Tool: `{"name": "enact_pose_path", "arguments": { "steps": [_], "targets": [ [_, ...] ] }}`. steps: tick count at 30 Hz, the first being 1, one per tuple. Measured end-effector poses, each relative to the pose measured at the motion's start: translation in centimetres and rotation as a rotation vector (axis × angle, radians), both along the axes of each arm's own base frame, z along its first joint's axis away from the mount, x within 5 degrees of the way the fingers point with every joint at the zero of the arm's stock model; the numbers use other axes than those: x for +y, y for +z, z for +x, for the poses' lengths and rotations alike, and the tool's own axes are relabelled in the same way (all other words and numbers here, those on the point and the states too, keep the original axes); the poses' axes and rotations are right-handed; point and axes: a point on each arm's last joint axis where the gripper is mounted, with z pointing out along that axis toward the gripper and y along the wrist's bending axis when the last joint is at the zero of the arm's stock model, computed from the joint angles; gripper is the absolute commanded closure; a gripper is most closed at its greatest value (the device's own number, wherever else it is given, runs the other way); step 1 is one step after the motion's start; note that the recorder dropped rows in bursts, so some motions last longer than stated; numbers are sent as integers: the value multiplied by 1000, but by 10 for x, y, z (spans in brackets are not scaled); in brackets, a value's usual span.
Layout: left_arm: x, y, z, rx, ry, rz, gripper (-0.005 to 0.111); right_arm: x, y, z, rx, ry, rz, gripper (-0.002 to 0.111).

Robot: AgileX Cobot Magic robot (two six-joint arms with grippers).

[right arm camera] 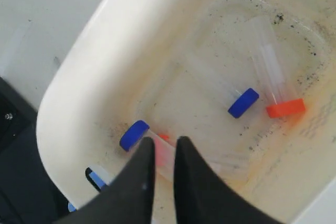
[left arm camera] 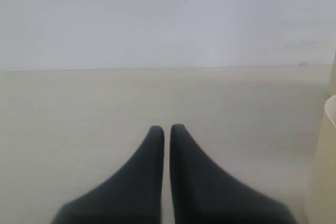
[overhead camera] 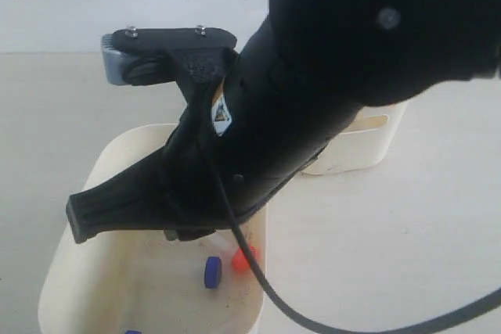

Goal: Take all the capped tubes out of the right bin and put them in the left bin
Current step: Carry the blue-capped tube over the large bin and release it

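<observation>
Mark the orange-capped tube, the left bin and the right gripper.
orange-capped tube (right arm camera: pixel 285 107), right wrist view, on its orange cap.
left bin (right arm camera: pixel 79 90), right wrist view, on its rim.
right gripper (right arm camera: pixel 164 144), right wrist view, midway between its fingertips.

You face a plain, pale grey-white wall (left arm camera: pixel 157 19) rising behind a smooth, light beige tabletop (left arm camera: pixel 79 103) — the two meet along one straight horizontal line — under soft, even light that casts only faint shadows on the surface.
</observation>
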Motion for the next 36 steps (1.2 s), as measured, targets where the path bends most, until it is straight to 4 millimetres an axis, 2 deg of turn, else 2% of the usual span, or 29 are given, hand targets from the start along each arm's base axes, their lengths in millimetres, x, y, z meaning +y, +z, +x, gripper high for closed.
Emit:
{"name": "enact_pose_path", "arguments": {
  "steps": [9, 36],
  "targets": [
    [0, 0, 0, 0, 0, 0, 102, -15, 34, -26, -50, 49, 51, 108],
    [0, 0, 0, 0, 0, 0, 102, -14, 36, -26, -64, 57, 58, 108]
  ]
}}
